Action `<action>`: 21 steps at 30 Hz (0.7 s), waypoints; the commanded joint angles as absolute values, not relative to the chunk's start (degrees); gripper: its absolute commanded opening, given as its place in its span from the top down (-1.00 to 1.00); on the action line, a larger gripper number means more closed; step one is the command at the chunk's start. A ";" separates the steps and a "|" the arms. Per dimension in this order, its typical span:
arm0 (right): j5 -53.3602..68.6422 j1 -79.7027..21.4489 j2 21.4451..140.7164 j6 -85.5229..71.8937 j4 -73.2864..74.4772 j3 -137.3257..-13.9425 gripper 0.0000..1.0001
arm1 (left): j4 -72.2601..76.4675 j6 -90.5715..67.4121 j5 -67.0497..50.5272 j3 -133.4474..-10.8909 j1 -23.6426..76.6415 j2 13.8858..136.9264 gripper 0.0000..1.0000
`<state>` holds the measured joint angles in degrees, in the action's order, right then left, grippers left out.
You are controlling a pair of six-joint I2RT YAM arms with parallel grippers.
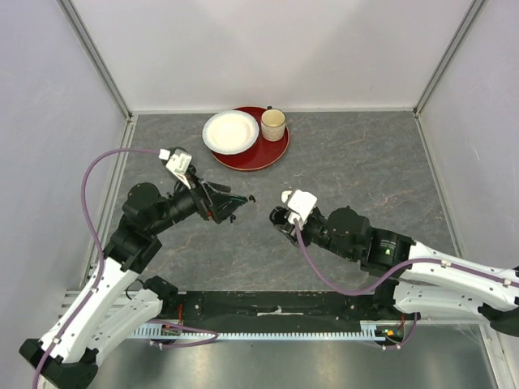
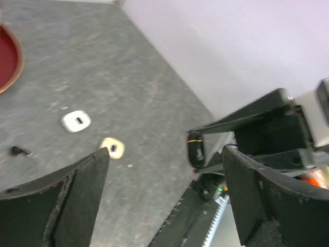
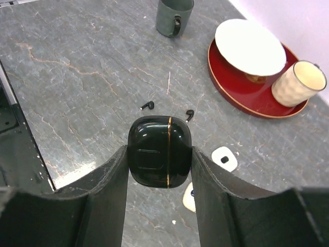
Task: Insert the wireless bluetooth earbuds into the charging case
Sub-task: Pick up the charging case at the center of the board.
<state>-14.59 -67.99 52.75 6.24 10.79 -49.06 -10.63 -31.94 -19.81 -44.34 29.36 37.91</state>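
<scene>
- Right wrist view: right pincer (image 3: 159, 148) is clenched on the black case (image 3: 159, 160), one finger on each side. The case is off the surface (image 3: 77, 62) and its gold seam runs upright (looks closed).
- One black earbud (image 3: 147, 105) lies loose on the surface just beyond the held case. A second earbud (image 3: 189, 114) lies near it, and the two are not touching. Neither is in a case.
- White case (image 3: 224, 158) sits on the surface right of the held case. The beige case (image 3: 188, 198) is nearer and partly hidden behind a finger.
- Left wrist: left pincer (image 2: 164, 154) is released, jaws wide with nothing between them.
- Top view: the pincers face each other mid-surface, near but apart.
- Far side: red tray (image 1: 272, 156) carries a plate (image 1: 230, 131) and a cup (image 1: 273, 124). A dark mug (image 3: 175, 18) stands off the tray.
</scene>
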 commanded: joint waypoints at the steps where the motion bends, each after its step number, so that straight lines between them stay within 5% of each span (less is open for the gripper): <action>1: -11.95 -67.94 48.70 13.44 6.15 -47.11 1.00 | -0.54 -35.86 -38.65 -47.81 29.18 44.45 -0.84; 7: -9.85 -67.94 47.37 13.98 5.63 -46.93 1.00 | -0.35 -33.93 -51.06 -49.92 29.53 52.20 -0.75; 21: -12.13 -67.94 51.42 12.13 4.75 -48.60 1.00 | -3.24 -33.31 -41.76 -49.83 37.52 56.07 -0.75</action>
